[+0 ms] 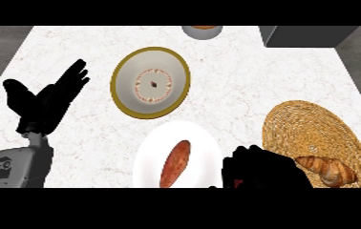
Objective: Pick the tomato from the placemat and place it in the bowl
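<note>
A cream bowl (150,82) with a gold rim and a patterned inside stands at the middle of the counter. The round woven placemat (307,128) lies at the right. My right hand (262,168) is low in the view at the placemat's left edge, its fingers curled. Only a small red patch of the tomato (238,181) shows under those fingers; the hand hides everything else. My left hand (46,101) rests open at the left edge, fingers up, apart from the bowl.
A croissant (328,169) lies on the placemat's near part, just right of my right hand. A white plate (152,151) with a long reddish-brown sweet potato stands below the bowl. A grey cup (202,31) and a dark box (303,35) stand at the back.
</note>
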Robot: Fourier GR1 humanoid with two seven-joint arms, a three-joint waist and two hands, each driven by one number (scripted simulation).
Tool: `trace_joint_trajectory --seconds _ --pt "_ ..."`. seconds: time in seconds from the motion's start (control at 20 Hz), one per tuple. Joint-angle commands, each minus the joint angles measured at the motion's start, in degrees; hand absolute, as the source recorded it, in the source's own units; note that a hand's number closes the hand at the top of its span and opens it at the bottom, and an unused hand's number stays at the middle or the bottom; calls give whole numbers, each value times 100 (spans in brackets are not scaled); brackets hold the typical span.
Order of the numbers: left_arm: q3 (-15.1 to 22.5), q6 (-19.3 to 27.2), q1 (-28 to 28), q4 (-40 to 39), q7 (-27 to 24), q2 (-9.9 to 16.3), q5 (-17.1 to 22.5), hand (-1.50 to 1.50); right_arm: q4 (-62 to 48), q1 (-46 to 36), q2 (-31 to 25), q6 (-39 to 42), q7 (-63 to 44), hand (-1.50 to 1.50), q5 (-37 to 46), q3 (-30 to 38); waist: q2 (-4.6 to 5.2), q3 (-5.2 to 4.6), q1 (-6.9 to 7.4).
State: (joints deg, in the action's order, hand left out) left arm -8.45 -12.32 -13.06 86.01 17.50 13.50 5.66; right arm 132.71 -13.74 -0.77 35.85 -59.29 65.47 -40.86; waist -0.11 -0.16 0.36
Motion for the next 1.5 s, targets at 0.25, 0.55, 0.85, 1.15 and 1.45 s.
trace_joint_trajectory --seconds 0.25,0.55,0.85,1.15,1.45 --pt "0 -91 -142 -224 -129 75 -61 0 -999 -1997 74 -744 -1822 150 -1590 530 5 -8 128" --pt "59 -61 -187 -189 14 -21 -30 0 -2389 -3474 74 -1477 -1929 150 -1939 860 -2 -1 150" --pt "233 35 -239 -114 -47 -184 -163 0 -4137 -4551 74 -2518 -1446 150 -2142 1119 31 2 225" --pt "220 60 -169 -60 -96 -187 -193 0 -5866 -5300 74 -3133 -868 150 -2255 1585 57 3 287" --pt "274 60 -304 -94 72 -215 -191 0 -7576 -5643 75 -4181 24 150 -2420 1847 87 7 284"
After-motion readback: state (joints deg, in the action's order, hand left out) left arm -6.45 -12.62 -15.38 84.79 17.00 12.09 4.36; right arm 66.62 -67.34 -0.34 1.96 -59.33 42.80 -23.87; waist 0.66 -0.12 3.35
